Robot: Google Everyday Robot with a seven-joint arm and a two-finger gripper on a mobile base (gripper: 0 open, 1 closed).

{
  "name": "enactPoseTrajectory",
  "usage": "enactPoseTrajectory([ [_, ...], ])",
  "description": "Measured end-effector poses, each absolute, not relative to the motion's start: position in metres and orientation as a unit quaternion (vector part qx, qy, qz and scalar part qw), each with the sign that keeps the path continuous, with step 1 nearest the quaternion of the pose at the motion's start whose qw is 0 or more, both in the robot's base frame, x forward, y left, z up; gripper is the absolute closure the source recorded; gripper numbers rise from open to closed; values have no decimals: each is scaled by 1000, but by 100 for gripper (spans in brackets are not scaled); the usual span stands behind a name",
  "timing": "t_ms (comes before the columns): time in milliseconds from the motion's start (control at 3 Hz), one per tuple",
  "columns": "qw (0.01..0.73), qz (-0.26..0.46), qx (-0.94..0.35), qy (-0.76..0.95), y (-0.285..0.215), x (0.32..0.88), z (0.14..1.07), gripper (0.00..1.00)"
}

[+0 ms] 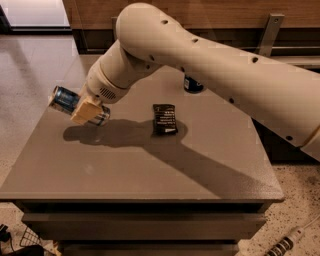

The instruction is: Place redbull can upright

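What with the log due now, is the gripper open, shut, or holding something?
Gripper: shut on the redbull can, held tilted above the table, near its left edge.

Grey table (150,170) on pale floor (20,90) — wood-panelled wall (225,12) behind, bright glare upper left.
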State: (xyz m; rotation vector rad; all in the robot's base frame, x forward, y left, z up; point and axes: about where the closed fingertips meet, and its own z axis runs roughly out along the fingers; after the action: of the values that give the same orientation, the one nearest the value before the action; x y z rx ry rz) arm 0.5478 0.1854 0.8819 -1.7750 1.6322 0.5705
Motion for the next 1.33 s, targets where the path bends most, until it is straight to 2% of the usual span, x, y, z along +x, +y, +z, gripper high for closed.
enactPoseTrajectory([
  [667, 438, 289, -601, 603, 204, 520, 878, 100],
  [1333, 560, 298, -507, 583, 200, 531, 912, 100],
])
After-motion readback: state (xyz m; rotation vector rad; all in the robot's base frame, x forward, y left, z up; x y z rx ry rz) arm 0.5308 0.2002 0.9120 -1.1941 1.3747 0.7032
